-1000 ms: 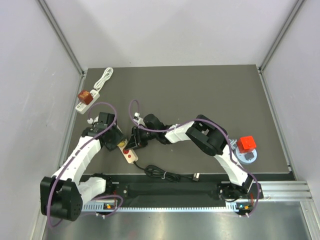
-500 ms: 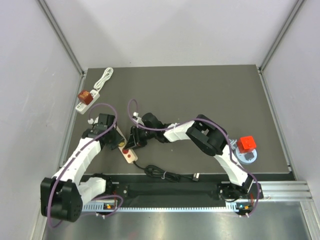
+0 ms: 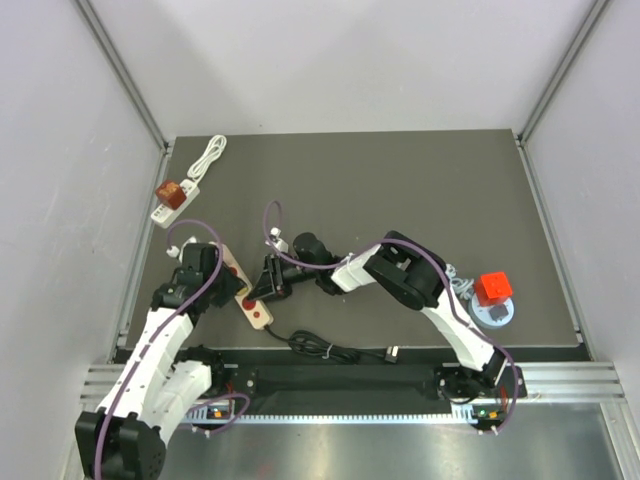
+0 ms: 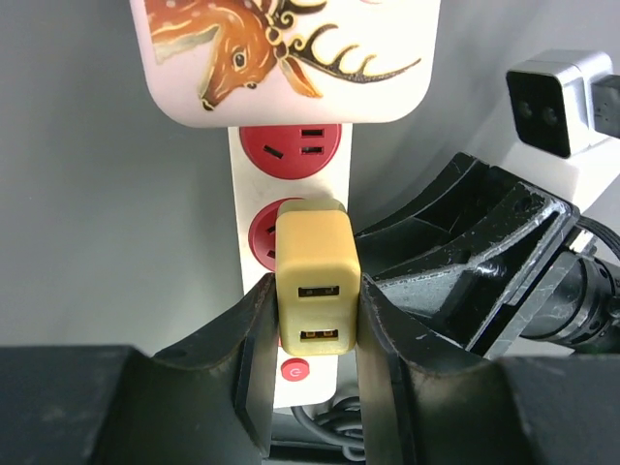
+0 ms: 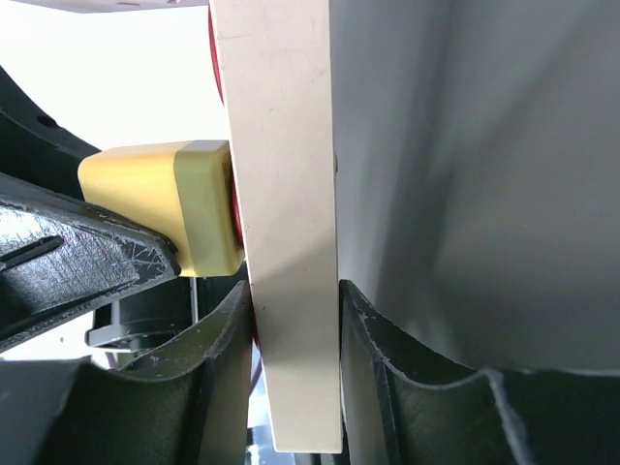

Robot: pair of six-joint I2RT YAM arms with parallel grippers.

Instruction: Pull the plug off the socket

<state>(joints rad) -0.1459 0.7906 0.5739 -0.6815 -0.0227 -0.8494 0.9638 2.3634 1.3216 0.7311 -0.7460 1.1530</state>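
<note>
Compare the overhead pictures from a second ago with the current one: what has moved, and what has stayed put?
The left arm shifted a little, its left pincer shut on the yellow plug. Unchanged: the right pincer clamps the power strip, which lies where it did, and the plug sits against it.

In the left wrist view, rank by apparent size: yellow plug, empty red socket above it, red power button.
1. Yellow boxy plastic plug, though nearest the camera
2. Empty round red socket
3. Small round red power button
</note>
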